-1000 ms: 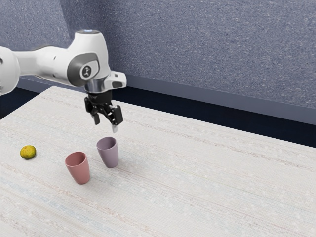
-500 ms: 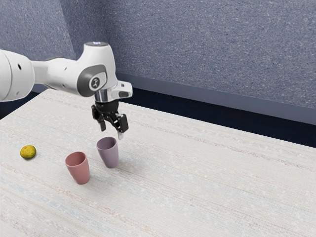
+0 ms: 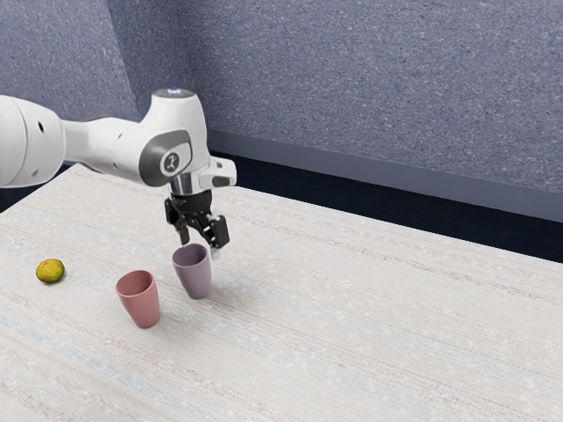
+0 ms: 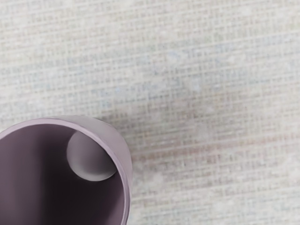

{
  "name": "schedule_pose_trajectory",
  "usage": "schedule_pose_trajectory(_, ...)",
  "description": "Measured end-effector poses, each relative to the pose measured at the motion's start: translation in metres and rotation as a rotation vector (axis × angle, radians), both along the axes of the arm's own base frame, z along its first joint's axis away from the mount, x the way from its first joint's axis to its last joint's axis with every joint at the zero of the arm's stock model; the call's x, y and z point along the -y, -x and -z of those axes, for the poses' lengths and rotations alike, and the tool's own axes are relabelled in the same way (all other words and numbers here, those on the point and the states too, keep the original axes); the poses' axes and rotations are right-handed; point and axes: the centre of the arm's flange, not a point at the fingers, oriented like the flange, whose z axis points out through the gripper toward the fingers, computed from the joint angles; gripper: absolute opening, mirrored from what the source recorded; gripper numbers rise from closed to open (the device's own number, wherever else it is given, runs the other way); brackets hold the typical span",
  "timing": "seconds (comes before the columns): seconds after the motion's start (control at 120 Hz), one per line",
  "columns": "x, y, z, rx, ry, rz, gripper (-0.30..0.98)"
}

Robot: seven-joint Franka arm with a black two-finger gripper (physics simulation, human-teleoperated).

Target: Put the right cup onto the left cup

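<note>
One mauve cup (image 3: pixel 195 279) and one pink cup (image 3: pixel 143 308): mouths up, long axes vertical.

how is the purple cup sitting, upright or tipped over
Upright: in the exterior view, the purple cup has its open rim up and its narrower base on the table.

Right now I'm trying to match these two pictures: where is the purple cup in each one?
Exterior view: the purple cup is left of the picture's centre, under the tool and beside the pink cup.
Wrist view: the purple cup is seen from above, mouth open, cut off by the picture's edge.
Shared landmark: the pale, streaked tabletop.
</note>
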Motion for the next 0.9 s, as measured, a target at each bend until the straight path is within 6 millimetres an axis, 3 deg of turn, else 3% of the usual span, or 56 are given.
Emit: schedule_pose_trajectory(0.9,-0.008,-0.011,0.057,-0.035,-0.006,-0.013,0.66)
